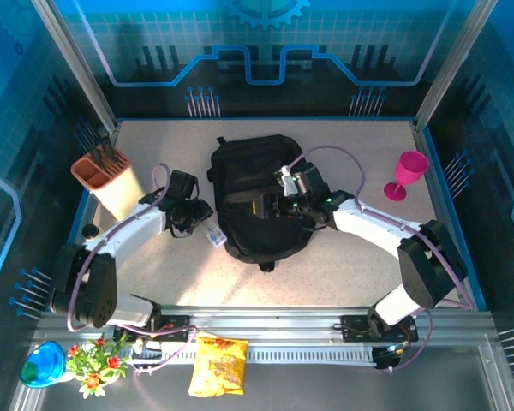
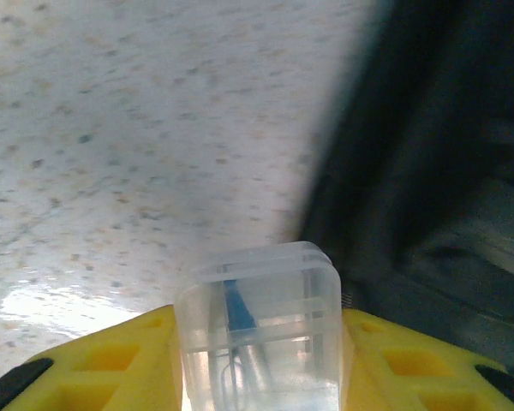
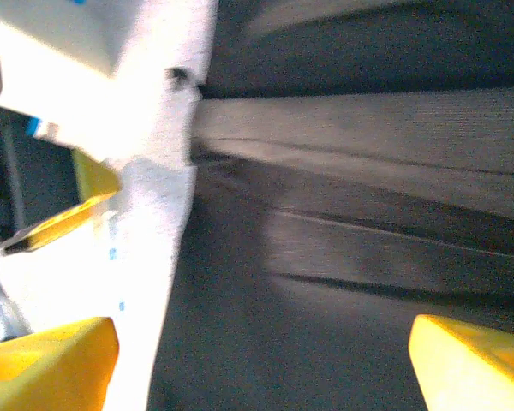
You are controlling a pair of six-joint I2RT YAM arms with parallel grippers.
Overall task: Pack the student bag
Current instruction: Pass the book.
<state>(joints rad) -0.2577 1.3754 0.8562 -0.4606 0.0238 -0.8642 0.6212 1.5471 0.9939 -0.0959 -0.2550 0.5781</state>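
The student bag (image 1: 261, 201), a big black backpack, lies open-topped in the middle of the table. My left gripper (image 1: 204, 225) is just off its left side, shut on a small clear plastic box (image 1: 216, 236). In the left wrist view the clear box (image 2: 257, 325), with a blue-tipped item inside, sits between the yellow fingers (image 2: 111, 364) of that gripper (image 2: 257, 377), and the bag's dark fabric (image 2: 437, 171) fills the right. My right gripper (image 1: 278, 202) reaches over the bag. Its jaws (image 3: 265, 368) stand wide open over black fabric (image 3: 325, 257), beside a white item (image 3: 154, 214).
A beige holder with an orange top (image 1: 110, 181) stands at the back left. A pink goblet (image 1: 407, 174) stands at the back right. On the front rail lie a yellow snack bag (image 1: 217, 365), flowers (image 1: 94, 360) and a blue bowl (image 1: 41, 365).
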